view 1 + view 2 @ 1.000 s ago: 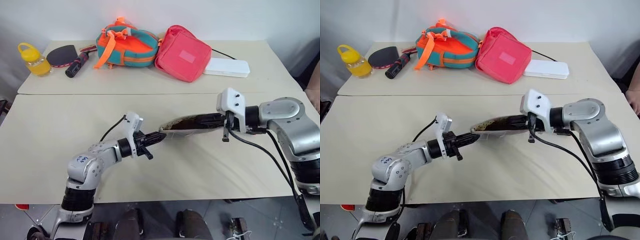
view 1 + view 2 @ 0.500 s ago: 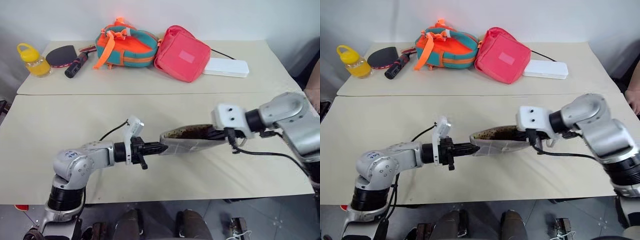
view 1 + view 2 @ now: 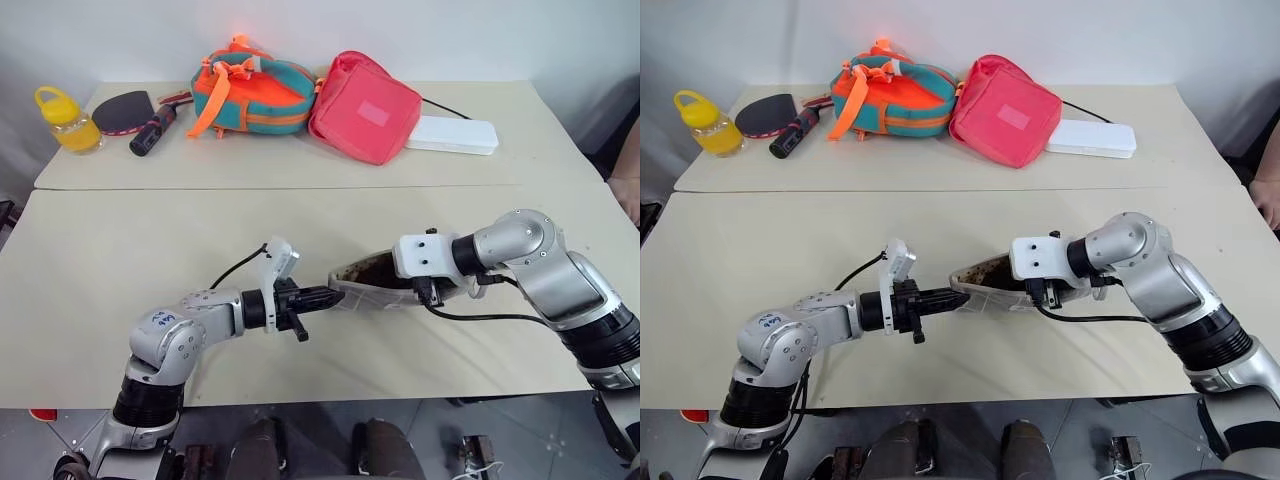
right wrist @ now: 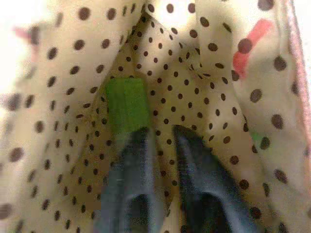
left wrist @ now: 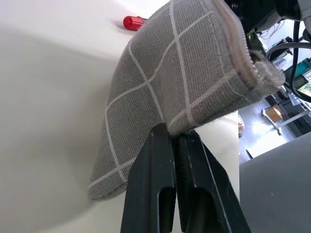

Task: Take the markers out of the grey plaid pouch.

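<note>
The grey plaid pouch (image 3: 362, 291) lies just above the near table, mouth up, with its dark inside showing. My left gripper (image 3: 330, 296) is shut on the pouch's left end; in the left wrist view the fingers (image 5: 160, 145) pinch the plaid fabric (image 5: 170, 82). My right gripper (image 4: 163, 133) reaches down inside the pouch, its fingers slightly apart with nothing between them. The green marker (image 4: 126, 104) lies in the dotted lining, just past one fingertip. The red marker (image 5: 132, 22) lies on the table beyond the pouch.
On the far table sit a teal and orange backpack (image 3: 250, 95), a pink-red bag (image 3: 365, 105), a white case (image 3: 452, 135), a paddle (image 3: 130, 110) and a yellow bottle (image 3: 65, 118). A person's hand (image 3: 628, 190) shows at the right edge.
My right hand has dropped and turned into the pouch's mouth, and its fingers have parted. The pouch has sunk closer to the table. My left gripper keeps its hold.
</note>
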